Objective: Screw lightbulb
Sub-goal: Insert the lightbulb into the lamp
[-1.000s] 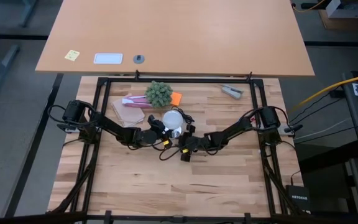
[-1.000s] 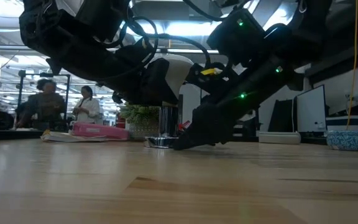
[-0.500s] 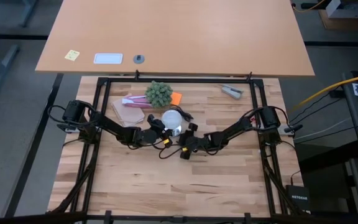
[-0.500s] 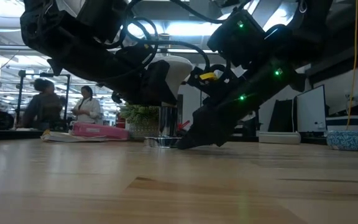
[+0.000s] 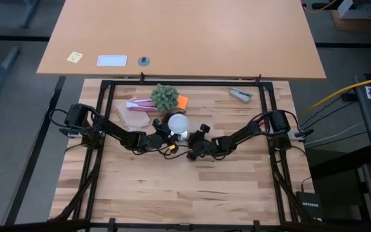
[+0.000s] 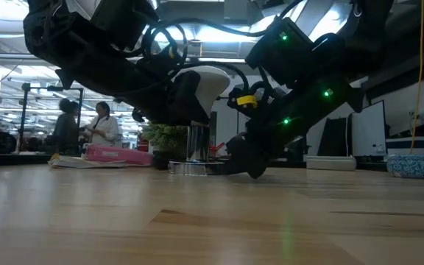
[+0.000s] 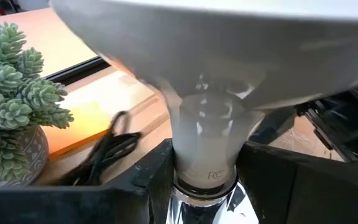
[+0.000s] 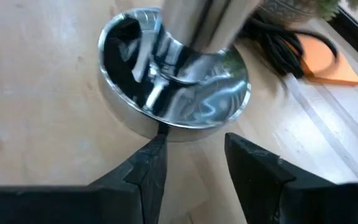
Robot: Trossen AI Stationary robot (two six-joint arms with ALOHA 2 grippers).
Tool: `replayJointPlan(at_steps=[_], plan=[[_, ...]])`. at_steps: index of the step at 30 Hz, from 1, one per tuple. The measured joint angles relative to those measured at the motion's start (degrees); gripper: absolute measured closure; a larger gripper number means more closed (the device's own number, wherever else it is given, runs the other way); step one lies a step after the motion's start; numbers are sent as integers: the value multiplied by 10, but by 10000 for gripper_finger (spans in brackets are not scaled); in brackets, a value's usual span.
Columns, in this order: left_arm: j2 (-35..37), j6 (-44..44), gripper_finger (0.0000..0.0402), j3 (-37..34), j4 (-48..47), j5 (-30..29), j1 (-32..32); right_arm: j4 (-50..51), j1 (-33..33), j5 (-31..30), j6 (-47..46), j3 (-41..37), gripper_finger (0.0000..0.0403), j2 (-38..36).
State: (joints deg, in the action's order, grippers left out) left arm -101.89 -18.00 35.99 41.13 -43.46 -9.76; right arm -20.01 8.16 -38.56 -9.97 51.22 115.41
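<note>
High view: lightbulb (image 5: 178, 122) upright at mid-desk (image 5: 237, 187), just in front of a potted succulent (image 5: 165, 96); left gripper (image 5: 166, 133) against its side, right gripper (image 5: 195, 140) just beside its foot.

Low view: bulb's white dome (image 6: 213, 82) above a chrome stem and base (image 6: 190, 167), dark arms closing in from both sides.

Left wrist view: left fingers (image 7: 148, 171) grasping the bulb's frosted neck (image 7: 205, 143).

Right wrist view: right fingers (image 8: 145, 171) released, parted just short of the chrome base (image 8: 173, 93), gripping nothing.
</note>
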Motion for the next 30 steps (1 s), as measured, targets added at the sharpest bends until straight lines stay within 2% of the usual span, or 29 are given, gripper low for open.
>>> replayJointPlan(at_steps=[10, 19, 24, 30], plan=[[0, 0, 251, 0, 0, 2, 0, 13, 0, -3, -1, 0, 235, -4], [0, -2, 251, 1, 0, 10, 0, 106, 11, 12, -1, 0, 235, -65], [-1, -2, 251, 1, 0, 8, 0, 115, 27, 53, -2, 0, 235, -81], [-1, -2, 251, 0, 0, 6, 0, 88, 48, 164, -3, 1, 235, -81]])
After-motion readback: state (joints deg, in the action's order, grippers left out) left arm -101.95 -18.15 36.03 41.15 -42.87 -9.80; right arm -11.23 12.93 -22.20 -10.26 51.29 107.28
